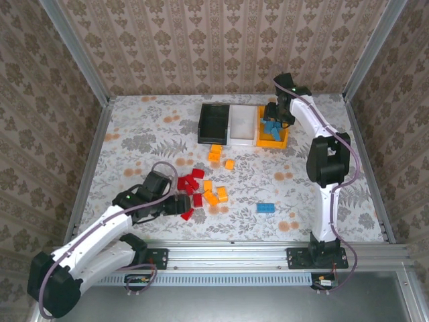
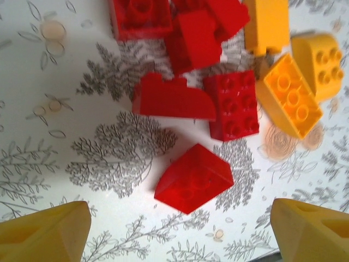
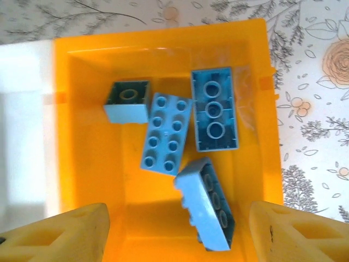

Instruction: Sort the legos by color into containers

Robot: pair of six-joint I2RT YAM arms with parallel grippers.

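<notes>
Left pincer [image 2: 180, 232] spread empty over lone red lego [image 2: 193, 177]: lower, clench, lift; right pincer [image 3: 180, 229] released above blue legos [image 3: 166, 134] in yellow-orange tray [image 3: 158, 35]: withdraw for the next.

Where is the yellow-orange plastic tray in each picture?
Top external: the yellow-orange plastic tray is at the right end of the tray row.
Right wrist: the tray is in the middle, holding four blue plastic bricks.
Left wrist: red plastic bricks, orange plastic bricks.
Shared landmark: the white plastic tray touching its left side.
</notes>
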